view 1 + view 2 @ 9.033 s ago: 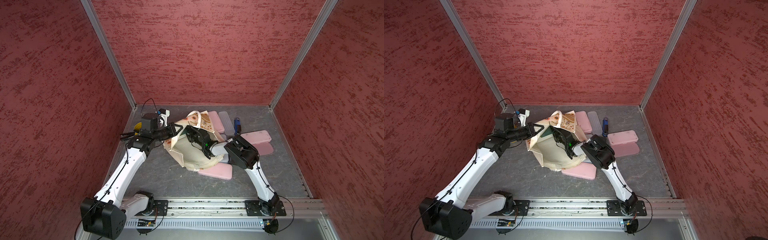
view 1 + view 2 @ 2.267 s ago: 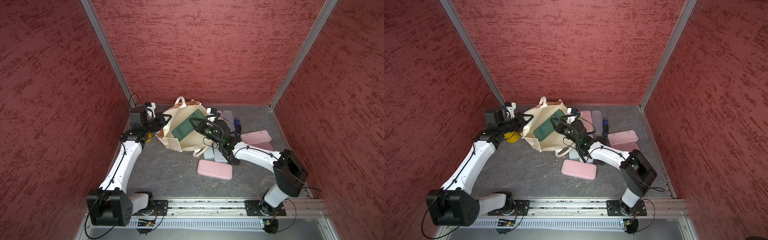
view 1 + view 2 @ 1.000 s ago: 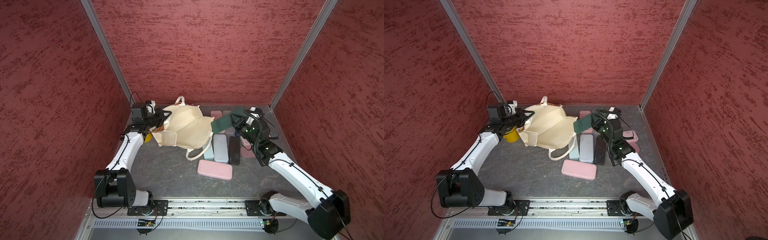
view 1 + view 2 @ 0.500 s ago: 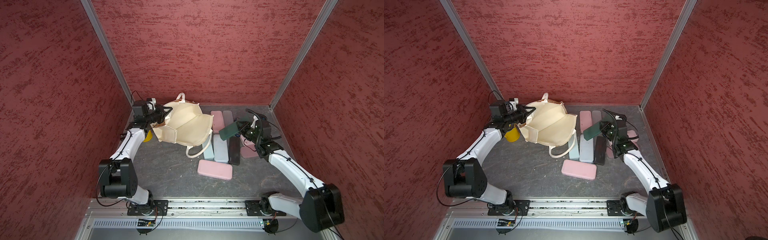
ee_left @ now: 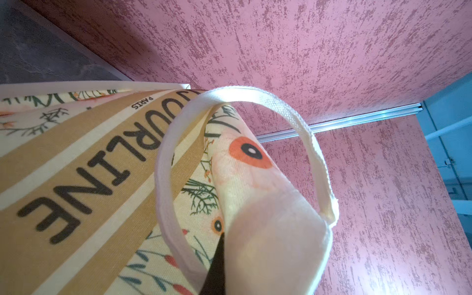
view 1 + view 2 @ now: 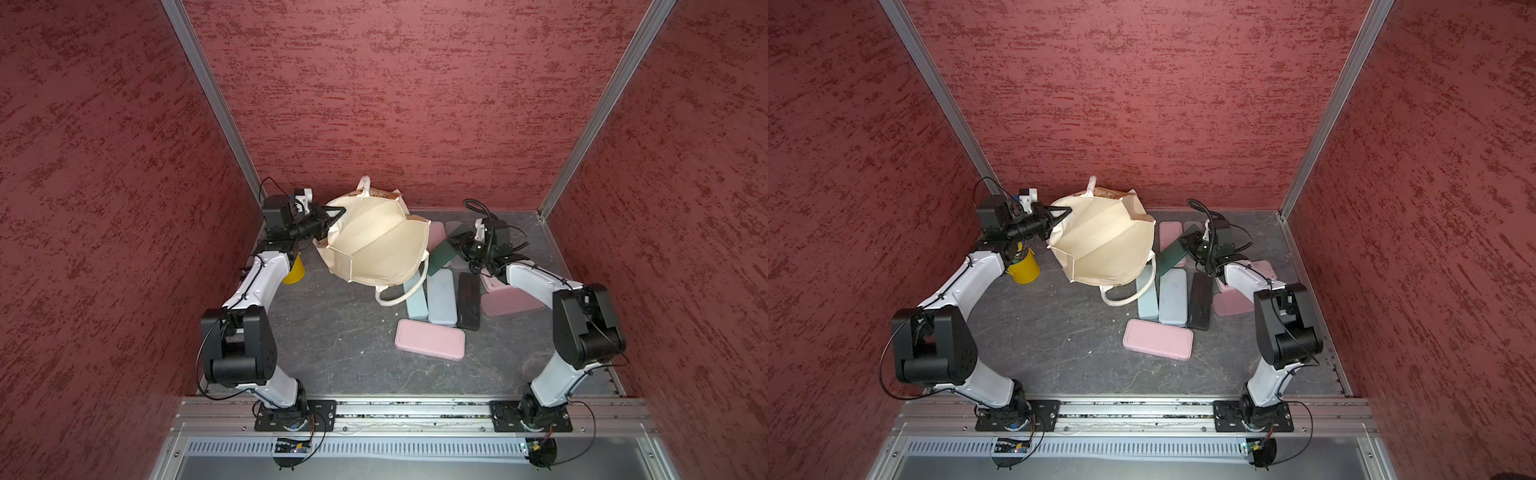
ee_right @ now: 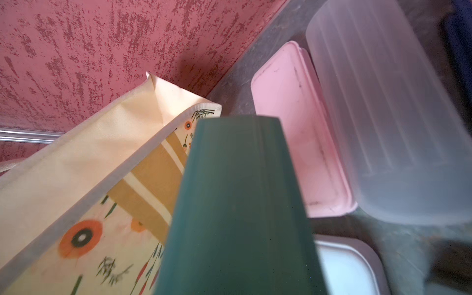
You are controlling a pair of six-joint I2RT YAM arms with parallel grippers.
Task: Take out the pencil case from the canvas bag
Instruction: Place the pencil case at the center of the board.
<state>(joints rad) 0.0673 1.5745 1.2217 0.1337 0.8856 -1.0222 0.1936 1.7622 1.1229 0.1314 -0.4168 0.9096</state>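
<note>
Outside the bag [image 6: 374,249], whose rim the left gripper [image 6: 333,217] pinches, the right gripper [image 6: 456,242] clamps the pencil case [image 6: 440,254]; extraction looks complete, so next lower it and release.

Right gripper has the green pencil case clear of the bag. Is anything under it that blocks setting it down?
Yes. The green pencil case, held tilted by the right gripper, hangs over a pink case and a frosted case, with the canvas bag beside its free end. Bare table lies nearer the robot's base.
</note>
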